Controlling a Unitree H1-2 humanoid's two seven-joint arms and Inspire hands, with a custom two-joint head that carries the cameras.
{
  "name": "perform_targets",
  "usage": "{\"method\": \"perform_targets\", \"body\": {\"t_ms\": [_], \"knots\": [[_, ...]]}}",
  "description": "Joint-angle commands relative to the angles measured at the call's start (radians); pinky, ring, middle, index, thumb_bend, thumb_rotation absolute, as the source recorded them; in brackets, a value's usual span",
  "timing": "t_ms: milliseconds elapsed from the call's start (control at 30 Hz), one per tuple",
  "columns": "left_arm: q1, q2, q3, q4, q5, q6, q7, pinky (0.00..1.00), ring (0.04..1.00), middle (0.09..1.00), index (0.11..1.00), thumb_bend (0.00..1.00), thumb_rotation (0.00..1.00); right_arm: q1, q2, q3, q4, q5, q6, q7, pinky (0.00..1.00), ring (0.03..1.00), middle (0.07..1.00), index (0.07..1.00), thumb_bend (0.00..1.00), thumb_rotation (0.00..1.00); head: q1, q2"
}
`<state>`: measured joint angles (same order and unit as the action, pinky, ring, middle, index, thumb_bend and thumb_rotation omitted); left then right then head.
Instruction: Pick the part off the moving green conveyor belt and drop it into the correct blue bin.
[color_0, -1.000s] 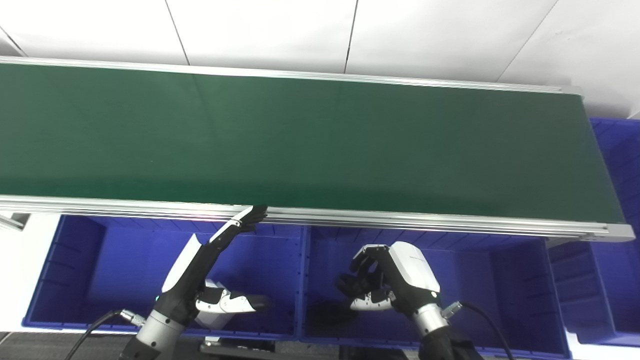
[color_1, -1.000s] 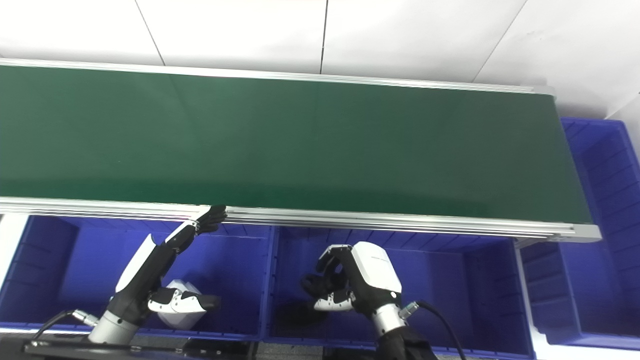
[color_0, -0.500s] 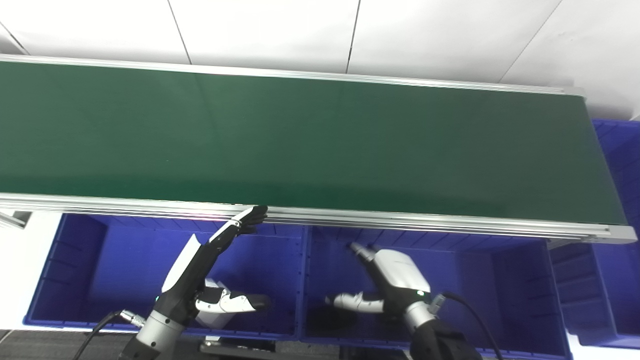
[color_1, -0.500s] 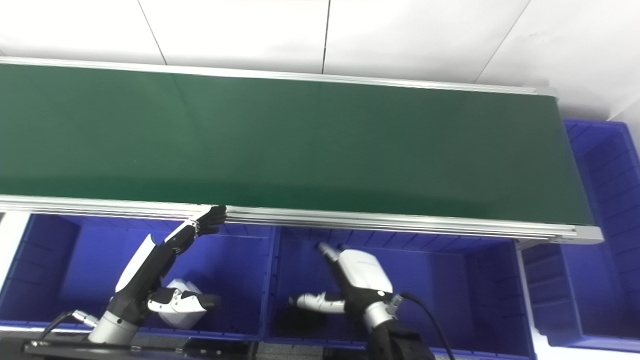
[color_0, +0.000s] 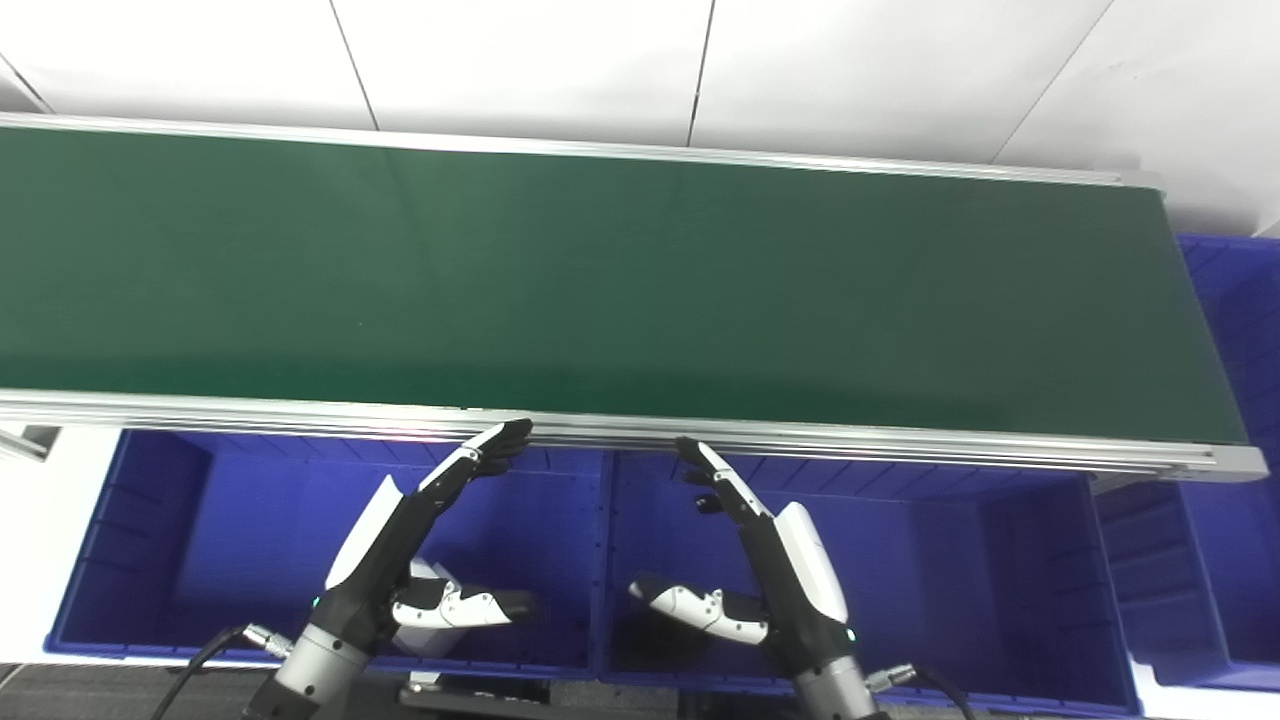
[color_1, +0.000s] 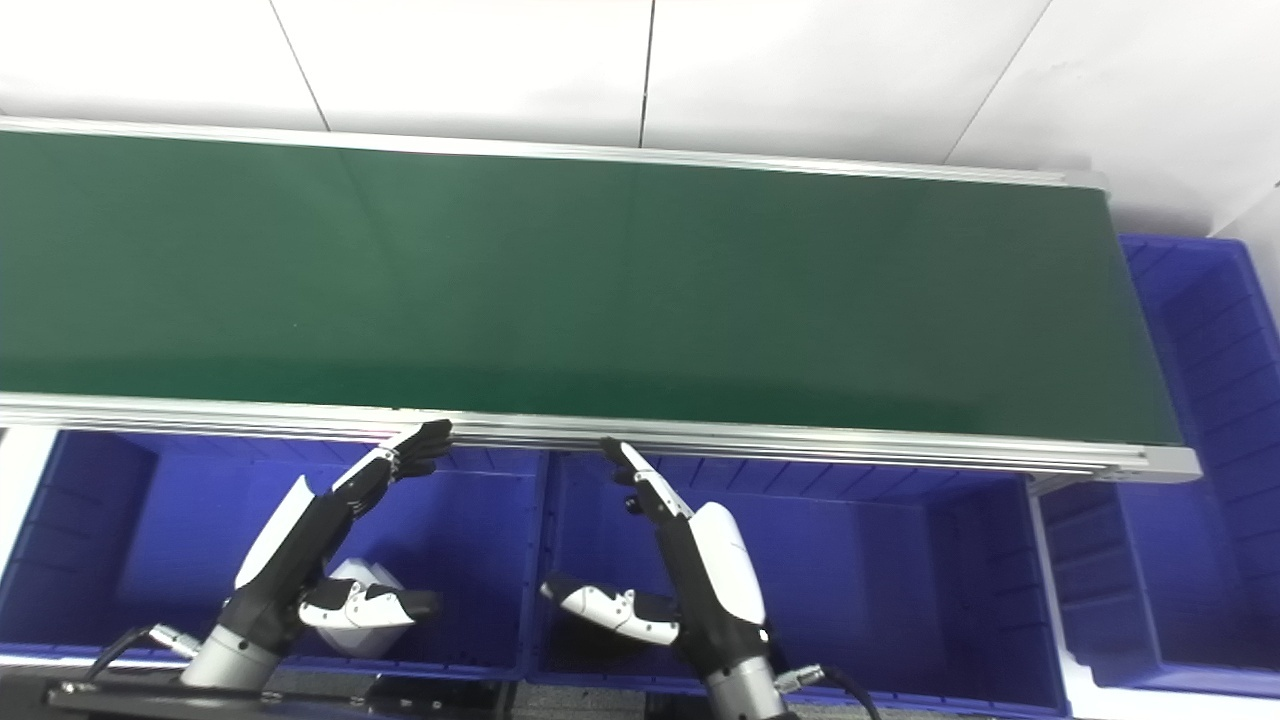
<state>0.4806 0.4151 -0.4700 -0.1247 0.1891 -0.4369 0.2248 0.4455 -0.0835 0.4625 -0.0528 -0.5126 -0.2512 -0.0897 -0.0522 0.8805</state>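
Note:
The green conveyor belt (color_0: 620, 280) carries no part in view. My left hand (color_0: 400, 540) is open and empty, fingers stretched toward the belt's near rail, above the left blue bin (color_0: 200, 520). A white part (color_1: 352, 640) lies in that bin under its thumb. My right hand (color_0: 775, 560) is open and empty, fingers straight and thumb out to the left, above the middle blue bin (color_0: 950, 560). A dark shape (color_0: 645, 645) lies on that bin's floor below the thumb; I cannot tell whether it is a part or a shadow.
The belt's aluminium near rail (color_0: 850, 445) runs just beyond both hands' fingertips. A third blue bin (color_1: 1210, 330) stands off the belt's right end. A white tiled floor lies behind the belt.
My right hand has gone from curled shut to flat open, its fingers now stretched up toward the belt's rail. The left hand has not moved.

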Motion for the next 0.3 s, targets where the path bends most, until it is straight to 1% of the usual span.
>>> {"method": "perform_targets", "body": {"t_ms": [0,67,200,267], "knots": [[-0.014,0.017,-0.005,-0.010,0.010,-0.033,0.028,0.81,0.854,0.869,0.878,0.72,0.57,-0.003,0.009,-0.004,0.007,0.022,-0.079,-0.025,0.75,0.838,0.887,0.926,0.83,0.56,0.002,-0.010],[-0.023,0.023,-0.016,-0.002,0.012,-0.033,0.041,0.81,0.851,0.868,0.878,0.72,0.57,-0.007,0.012,-0.009,0.030,0.032,-0.098,-0.029,0.74,0.830,0.887,0.930,0.84,0.56,0.005,-0.013],[-0.037,0.032,-0.028,0.014,0.024,-0.033,0.061,0.81,0.852,0.871,0.881,0.72,0.59,-0.023,0.022,-0.022,0.092,0.065,-0.141,-0.036,0.73,0.817,0.880,0.928,0.86,0.56,0.011,-0.038],[-0.043,0.037,-0.035,0.020,0.026,-0.033,0.069,0.81,0.856,0.875,0.880,0.72,0.59,-0.030,0.026,-0.026,0.113,0.074,-0.155,-0.037,0.72,0.815,0.879,0.930,0.87,0.56,0.008,-0.040]]}}
